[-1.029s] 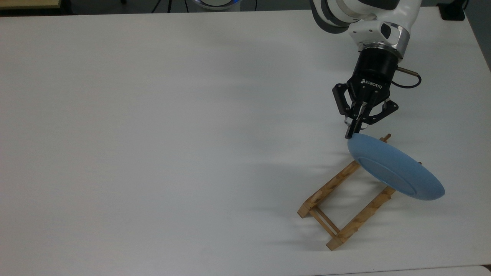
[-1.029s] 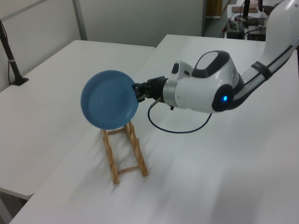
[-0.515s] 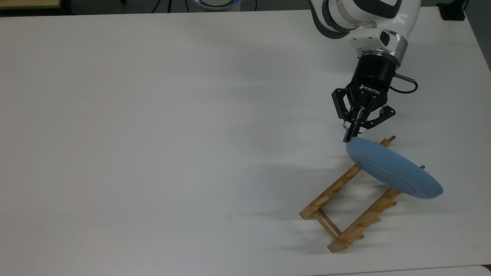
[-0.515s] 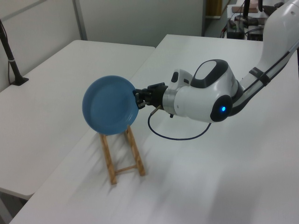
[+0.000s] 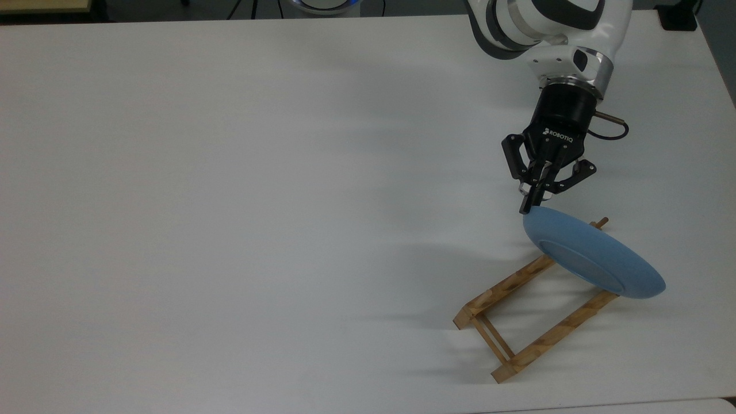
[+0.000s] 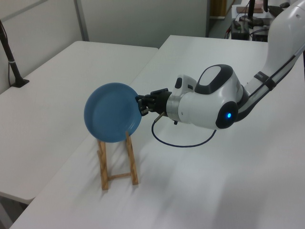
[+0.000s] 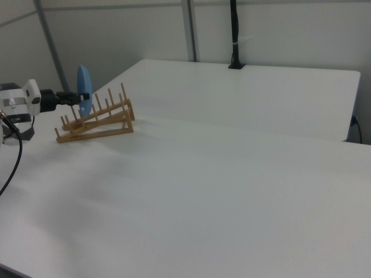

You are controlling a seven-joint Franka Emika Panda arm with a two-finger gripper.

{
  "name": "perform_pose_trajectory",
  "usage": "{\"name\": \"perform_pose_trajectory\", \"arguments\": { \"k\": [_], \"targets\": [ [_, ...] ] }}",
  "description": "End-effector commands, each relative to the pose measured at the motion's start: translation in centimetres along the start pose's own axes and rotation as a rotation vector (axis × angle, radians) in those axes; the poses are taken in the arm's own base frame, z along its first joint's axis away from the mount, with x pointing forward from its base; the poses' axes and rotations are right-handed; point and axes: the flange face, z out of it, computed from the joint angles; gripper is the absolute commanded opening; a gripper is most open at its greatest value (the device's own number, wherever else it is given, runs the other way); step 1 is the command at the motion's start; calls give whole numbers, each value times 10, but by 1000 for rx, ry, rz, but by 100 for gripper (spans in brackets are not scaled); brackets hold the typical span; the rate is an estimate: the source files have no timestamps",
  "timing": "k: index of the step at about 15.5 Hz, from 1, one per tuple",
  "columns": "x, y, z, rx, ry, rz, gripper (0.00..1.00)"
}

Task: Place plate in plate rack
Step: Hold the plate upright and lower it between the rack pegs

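Observation:
My gripper (image 5: 529, 206) is shut on the side rim of the light-blue plate (image 5: 592, 254), which stands tilted, nearly on edge. The plate's lower part sits among the pegs at the far end of the wooden plate rack (image 5: 553, 336). In the left view the plate (image 6: 111, 112) faces the camera, with the gripper (image 6: 139, 105) at its right rim and the rack (image 6: 130, 163) below it. The right view has the plate (image 7: 84, 88) edge-on beside the gripper (image 7: 77, 97). The rack (image 7: 98, 125) looks tilted there, its plate end low on the table.
The white table (image 5: 230, 201) stretches wide to the top view's left of the rack. Its front edge runs just below the rack in the top view. A black cable (image 6: 181, 140) loops under the wrist. A black pole (image 7: 234, 35) stands on the neighbouring table.
The gripper and plate shifted slightly toward the top view's lower right. The rack's plate end swung the same way.

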Motion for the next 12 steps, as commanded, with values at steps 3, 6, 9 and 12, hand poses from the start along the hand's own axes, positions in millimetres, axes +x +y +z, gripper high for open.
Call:
{"name": "perform_pose_trajectory", "arguments": {
  "k": [3, 6, 9, 12],
  "targets": [
    [-6, -7, -4, -7, 22, 137, 0],
    [-9, -10, -7, -11, 6, 225, 0],
    [-13, -15, -13, -13, -11, 291, 0],
    [-11, -16, -15, -17, -3, 307, 0]
  ]
}}
